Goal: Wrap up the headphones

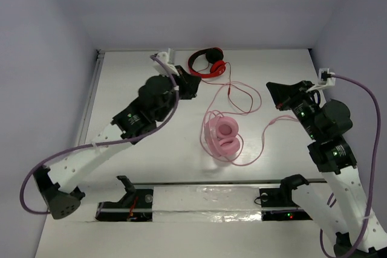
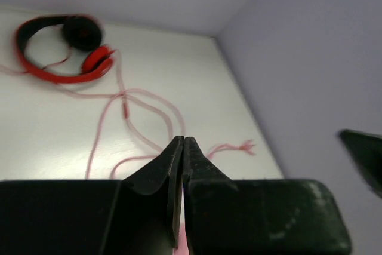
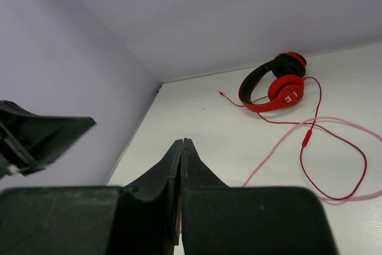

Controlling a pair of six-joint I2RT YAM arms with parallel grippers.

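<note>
The pale pink headphones (image 1: 221,137) lie folded in the middle of the table, ear cups stacked. Their thin pink cable (image 1: 264,137) loops loosely around them and trails right; it also shows in the left wrist view (image 2: 242,146) and the right wrist view (image 3: 286,149). My left gripper (image 1: 195,87) is shut, up and left of them, near the red headphones. In its wrist view the tips (image 2: 182,141) meet, with a pink sliver low between them. My right gripper (image 1: 273,90) is shut, up and right of them, tips together (image 3: 182,142), nothing seen held.
Smaller red-and-black headphones (image 1: 208,64) lie at the back centre, also seen in the left wrist view (image 2: 95,61) and the right wrist view (image 3: 285,88). Their red cable (image 1: 245,98) crosses the pink one. Walls enclose the table. A mounting rail (image 1: 211,193) runs along the near edge.
</note>
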